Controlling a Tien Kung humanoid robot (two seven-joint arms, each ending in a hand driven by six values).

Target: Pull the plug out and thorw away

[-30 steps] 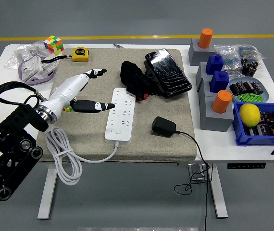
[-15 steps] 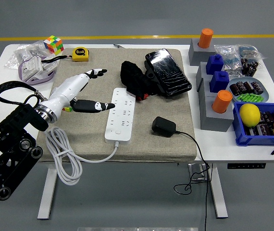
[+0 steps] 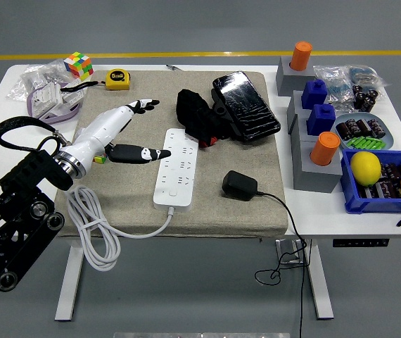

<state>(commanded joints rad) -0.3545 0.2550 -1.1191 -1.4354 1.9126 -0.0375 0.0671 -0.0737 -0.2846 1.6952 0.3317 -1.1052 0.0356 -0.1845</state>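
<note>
Over the left part of the beige mat (image 3: 207,211) the left hand (image 3: 119,134) hangs with its fingers (image 3: 143,105) stretched out and spread, holding nothing; its black-tipped thumb points toward the white power strip (image 3: 177,167), the tip just beside the strip's left edge, though contact cannot be judged. The strip lies lengthwise to the right of the hand, and its white cable (image 3: 95,225) runs from the near end back to a coil below the wrist, at the mat's left margin. Further right of the hand, past the strip, the black plug adapter (image 3: 239,185) lies on the mat, out of any socket, with its thin black cord (image 3: 285,225) trailing over the table's near edge. Beyond the fingertips, toward the far side, sit a yellow tape measure (image 3: 118,78) and a colour cube (image 3: 78,65); to the far right of the fingers a black cloth bundle (image 3: 197,116) touches a black wrapped case (image 3: 246,105). Well apart on the right stands a blue bin (image 3: 369,201) holding a lemon (image 3: 365,167). The right arm does not appear.
</note>
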